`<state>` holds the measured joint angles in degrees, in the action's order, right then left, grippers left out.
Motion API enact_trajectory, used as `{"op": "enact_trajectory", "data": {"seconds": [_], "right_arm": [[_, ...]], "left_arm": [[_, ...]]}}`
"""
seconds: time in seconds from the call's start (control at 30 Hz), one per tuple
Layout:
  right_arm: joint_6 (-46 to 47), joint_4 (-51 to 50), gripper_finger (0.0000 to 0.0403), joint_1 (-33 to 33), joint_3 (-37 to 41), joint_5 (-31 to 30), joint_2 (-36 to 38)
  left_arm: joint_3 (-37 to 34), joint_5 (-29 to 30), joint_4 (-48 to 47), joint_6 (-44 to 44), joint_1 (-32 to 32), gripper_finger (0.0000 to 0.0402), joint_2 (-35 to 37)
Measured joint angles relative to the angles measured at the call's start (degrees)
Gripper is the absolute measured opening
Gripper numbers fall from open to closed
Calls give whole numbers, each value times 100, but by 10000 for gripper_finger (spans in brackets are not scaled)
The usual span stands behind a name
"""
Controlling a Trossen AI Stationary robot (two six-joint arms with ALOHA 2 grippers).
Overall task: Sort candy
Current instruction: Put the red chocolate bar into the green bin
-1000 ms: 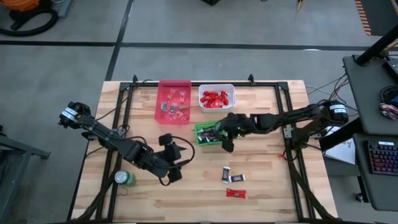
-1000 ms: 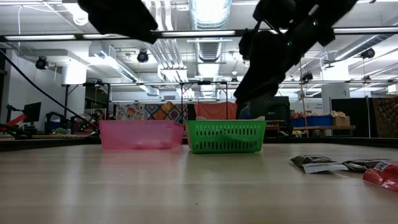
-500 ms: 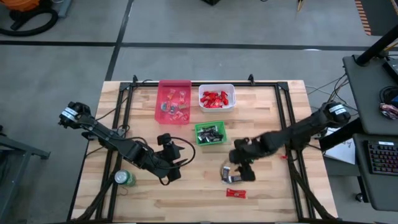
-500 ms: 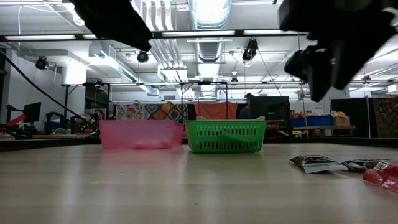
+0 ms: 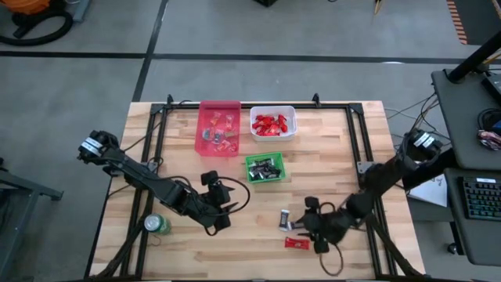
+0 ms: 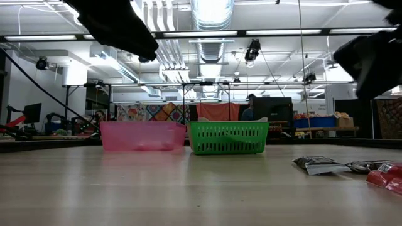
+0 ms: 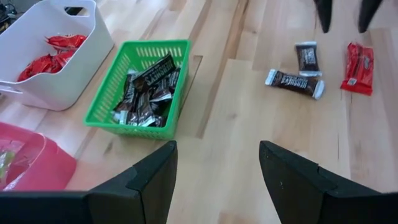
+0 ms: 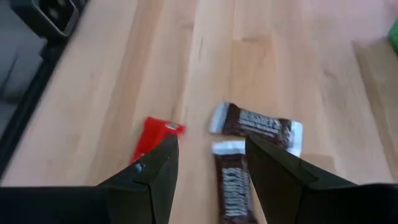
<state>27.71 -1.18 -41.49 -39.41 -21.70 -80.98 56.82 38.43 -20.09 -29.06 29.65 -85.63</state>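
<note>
Three loose pieces of candy lay on the worktop (image 5: 337,141) in the lower right of the high view: two dark bars (image 5: 287,220) side by side, close together, and a red piece (image 5: 297,243) just below them. More dark candy (image 5: 264,168) filled the green basket (image 5: 250,175) at centre frame, and red candy (image 5: 271,124) sat in the white bin (image 5: 291,113) above it, with the pink bin (image 5: 202,134) to its left. I had the right hand (image 5: 316,228) just right of the loose pieces, fingers apart and empty; in its wrist view the fingers (image 8: 152,165) straddled one dark bar (image 8: 232,180), with the second (image 8: 258,126) and the red piece (image 8: 153,137) beyond. My left hand (image 5: 221,205) waited left of centre, open and empty, aimed toward the green basket (image 7: 128,74). A green can (image 5: 157,225) stood at lower left.
</note>
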Motion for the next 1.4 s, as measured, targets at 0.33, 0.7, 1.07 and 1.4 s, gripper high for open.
{"op": "enact_trajectory", "data": {"seconds": [0.33, 0.7, 1.07, 1.4], "right_arm": [[880, 212, 178, -654, -247, -544, -990], [1291, 950, 176, -800, -275, -668, -1908], [818, 1054, 116, -545, -252, -621, -1763], [331, 1239, 14, -394, -237, -585, -1671]], "left_arm": [[136, -5, 55, -44, 102, 210, 5], [151, -6, 61, -83, 223, 210, 7], [151, 277, 67, -52, 219, 210, 9], [151, 1782, 83, -43, 219, 210, 14]]}}
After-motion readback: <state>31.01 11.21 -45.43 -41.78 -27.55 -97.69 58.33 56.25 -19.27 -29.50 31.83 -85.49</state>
